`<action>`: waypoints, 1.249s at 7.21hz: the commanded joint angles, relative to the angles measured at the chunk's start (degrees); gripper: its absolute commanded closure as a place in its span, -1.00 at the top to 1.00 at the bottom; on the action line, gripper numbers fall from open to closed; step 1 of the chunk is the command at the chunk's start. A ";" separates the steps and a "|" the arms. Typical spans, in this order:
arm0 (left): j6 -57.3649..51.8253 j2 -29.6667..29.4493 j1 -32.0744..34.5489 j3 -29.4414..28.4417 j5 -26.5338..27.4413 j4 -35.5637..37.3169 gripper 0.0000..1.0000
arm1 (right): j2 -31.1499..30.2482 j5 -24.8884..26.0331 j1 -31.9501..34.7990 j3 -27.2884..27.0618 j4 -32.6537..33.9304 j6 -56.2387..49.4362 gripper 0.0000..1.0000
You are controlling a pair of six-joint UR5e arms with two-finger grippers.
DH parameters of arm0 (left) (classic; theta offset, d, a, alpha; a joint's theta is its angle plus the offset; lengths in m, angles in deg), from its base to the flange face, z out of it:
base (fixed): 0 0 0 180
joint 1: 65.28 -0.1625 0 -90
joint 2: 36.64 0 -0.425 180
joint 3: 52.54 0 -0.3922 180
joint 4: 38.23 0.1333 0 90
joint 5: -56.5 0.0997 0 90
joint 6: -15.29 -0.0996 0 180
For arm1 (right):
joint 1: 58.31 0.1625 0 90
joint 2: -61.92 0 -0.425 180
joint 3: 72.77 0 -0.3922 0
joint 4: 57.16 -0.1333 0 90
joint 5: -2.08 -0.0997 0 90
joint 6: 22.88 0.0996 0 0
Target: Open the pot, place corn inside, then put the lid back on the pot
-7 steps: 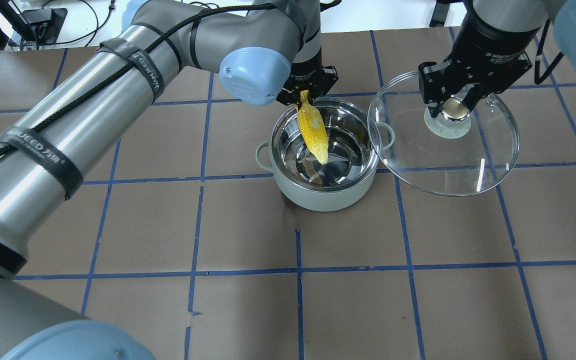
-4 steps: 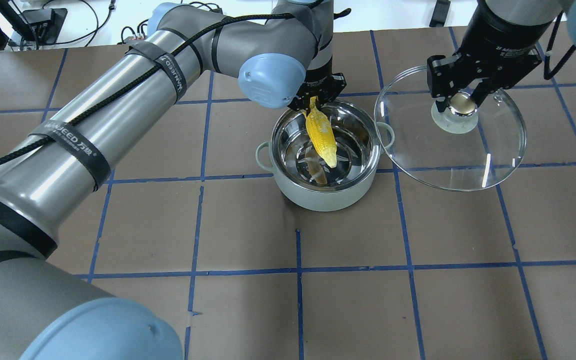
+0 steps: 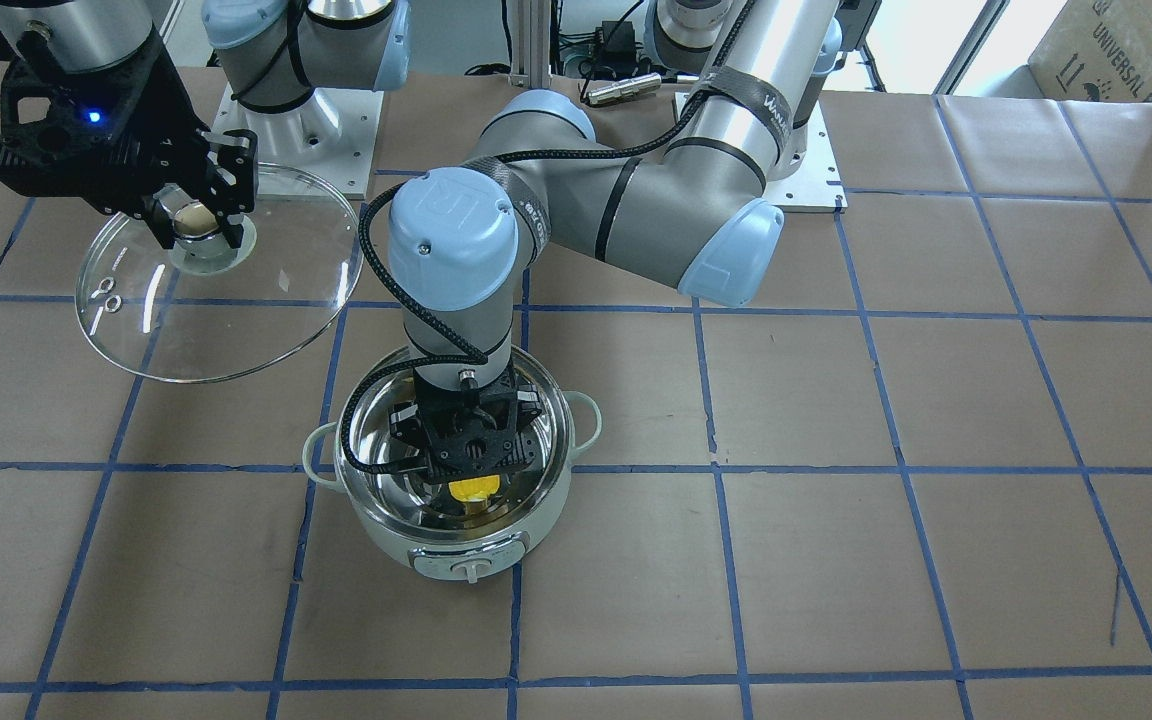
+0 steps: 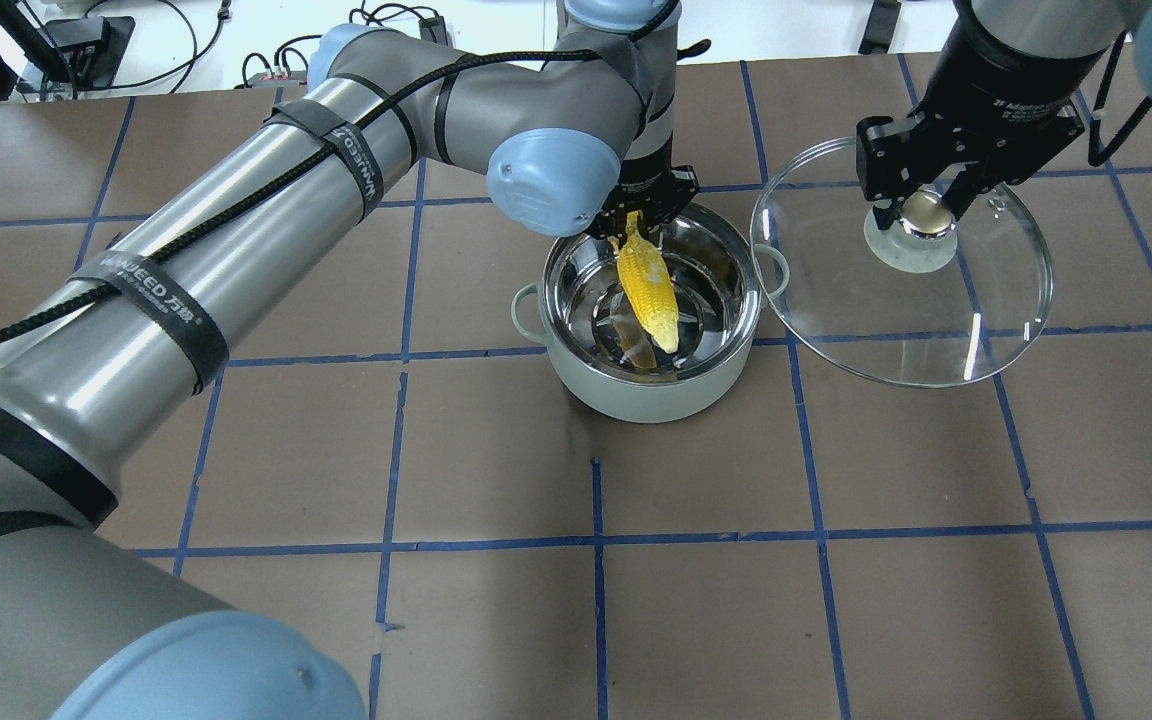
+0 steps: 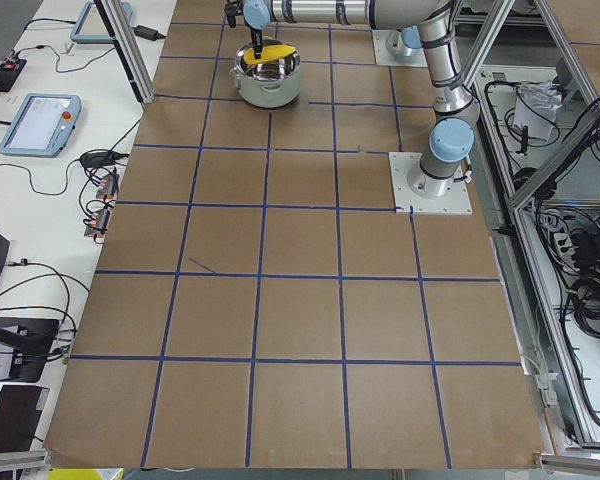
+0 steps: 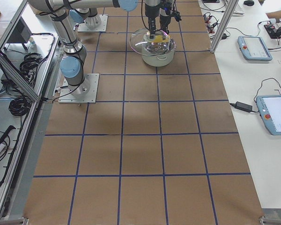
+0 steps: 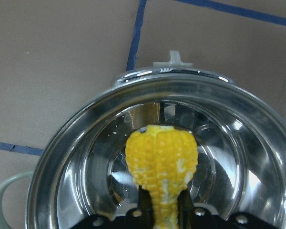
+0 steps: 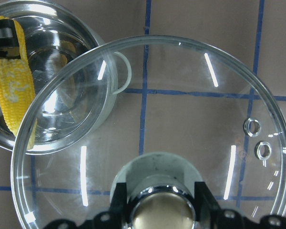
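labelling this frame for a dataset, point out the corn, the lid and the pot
corn (image 4: 648,285), overhead view, middle of the ear's kernels
lid (image 4: 901,315), overhead view, clear glass between centre and rim
pot (image 4: 651,398), overhead view, pale outer wall on the side nearest the camera

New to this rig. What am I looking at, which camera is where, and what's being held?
This is one moment seen by six cameras. One looks down from behind the robot and one faces it from across the table. Two more sit at the table's ends, and one rides on each wrist. The robot is two arms working at a table covered in brown paper with blue tape lines. The only thing standing on it is an open pot. The left fingers hold a yellow corn by one end, with its free end pointing sideways over the pot. The right fingers grip the knob of the glass lid and hold it lifted beside the pot.
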 commanded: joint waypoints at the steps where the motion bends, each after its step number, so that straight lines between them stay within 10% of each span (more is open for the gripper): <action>1: -0.18 -0.23 -0.16 0.02 0.00 2.99 -0.95 | 0.06 -0.26 -0.01 -0.03 0.09 0.00 -0.48; 2: -0.09 -0.32 -0.16 0.02 0.09 3.10 -0.77 | 0.07 -0.35 0.08 -0.03 0.00 0.09 -0.48; 3: -0.09 -0.75 -0.16 0.37 0.09 3.19 0.30 | -0.02 -0.26 0.08 -0.29 -0.09 0.09 -0.48; 4: 0.34 -0.93 0.01 0.55 1.05 4.14 0.94 | 0.06 -0.26 0.08 -0.30 0.09 0.09 -0.48; 9: -9.52 0.82 -1.91 1.16 1.49 2.33 1.00 | 0.51 -0.53 -0.10 -1.17 0.26 0.26 -0.49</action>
